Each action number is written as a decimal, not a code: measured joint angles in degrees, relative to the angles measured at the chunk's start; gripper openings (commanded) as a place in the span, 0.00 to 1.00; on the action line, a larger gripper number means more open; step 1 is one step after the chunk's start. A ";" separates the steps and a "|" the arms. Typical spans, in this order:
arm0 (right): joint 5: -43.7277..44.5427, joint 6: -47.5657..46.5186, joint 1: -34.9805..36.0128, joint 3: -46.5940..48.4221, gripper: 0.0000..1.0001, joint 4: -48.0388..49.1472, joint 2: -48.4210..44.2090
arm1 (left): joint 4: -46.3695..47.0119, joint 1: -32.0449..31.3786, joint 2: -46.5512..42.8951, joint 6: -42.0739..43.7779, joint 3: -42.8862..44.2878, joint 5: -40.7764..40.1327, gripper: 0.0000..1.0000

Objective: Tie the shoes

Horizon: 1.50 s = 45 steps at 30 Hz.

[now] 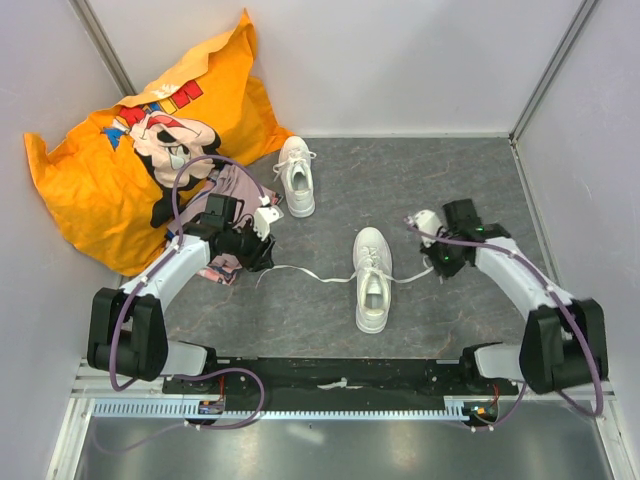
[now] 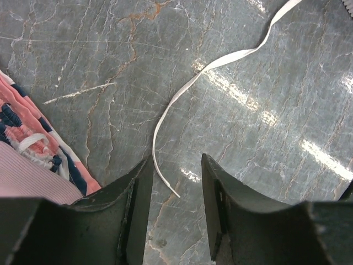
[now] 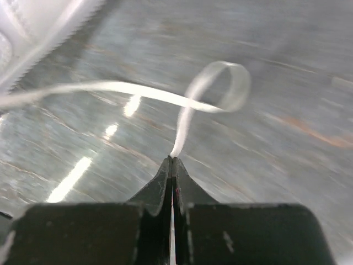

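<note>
**Hazards.** The middle shoe (image 1: pixel 371 280) looks light and stands loose on the desk (image 1: pixel 450 180), so a pull on either lace would likely drag or turn it rather than tension the lace. The right lace (image 3: pixel 187 118) is pinched short of its end by the right claw (image 3: pixel 172 160), which is clenched with its jaws meeting on the lace. A sharp tug could strip the lace out, and the small loop in it may twist into a snag. The left lace (image 2: pixel 182 94) lies thin and flat on the desk — the left claw (image 2: pixel 175 165) could close on bare surface and miss it.

**Layout.** The middle shoe lies near the desk's centre, toe toward the far edge, between the two claws and apart from both. The second shoe (image 1: pixel 296 176) sits nearer the far edge, left of centre, just beside a pinkish garment (image 1: pixel 235 190). An orange cushion (image 1: pixel 110 170) fills the far left corner. The left lace runs from the middle shoe toward the left edge. In the wrist view its free tip shows between the left claw's released jaws, which grasp nothing.
</note>
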 measured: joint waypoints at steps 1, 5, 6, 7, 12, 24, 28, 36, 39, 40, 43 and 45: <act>-0.33 -1.16 -2.16 1.27 0.00 -1.31 -1.86 | -0.13 0.00 0.02 0.44 0.00 0.02 0.47; -0.22 -8.20 -12.85 4.63 0.00 -4.85 -7.87 | -1.09 -0.07 0.42 2.99 0.07 0.04 0.49; -0.02 -10.21 -15.56 4.66 0.00 -5.70 -8.52 | -1.38 -0.24 0.61 3.85 0.07 -0.02 0.49; 0.17 -12.66 -18.62 4.63 0.00 -7.13 -8.63 | -1.49 -0.46 0.79 4.85 0.07 -0.13 0.49; 0.20 -23.32 -30.32 3.61 0.05 -11.08 -4.81 | -1.57 -1.44 0.90 8.02 0.07 -1.77 0.50; -4.02 -36.13 -38.32 4.00 0.93 -16.39 3.28 | 1.62 -1.46 -7.56 8.87 -1.88 -5.29 0.58; -8.70 -37.27 -38.29 7.06 0.98 -19.39 -0.52 | 4.24 -1.46 -17.62 6.93 -1.81 -2.21 0.79; -27.02 -35.47 -38.29 15.34 0.98 -21.05 -12.72 | 4.33 -2.84 -23.37 5.95 2.86 4.87 0.77; -33.94 -36.33 -38.03 15.96 0.98 -23.26 -13.49 | 1.84 -4.61 -18.12 7.21 6.05 6.95 0.70; -35.32 -36.52 -37.16 15.96 0.98 -24.02 -13.33 | 1.38 -5.55 -15.80 7.61 6.38 7.39 0.67; -36.61 -35.91 -32.09 15.98 0.98 -25.00 -11.96 | 0.52 -10.27 -9.29 8.15 6.43 7.76 0.61; -36.17 -32.85 -27.98 15.82 0.98 -24.39 -10.29 | 0.70 -13.73 -5.18 8.26 6.45 8.02 0.58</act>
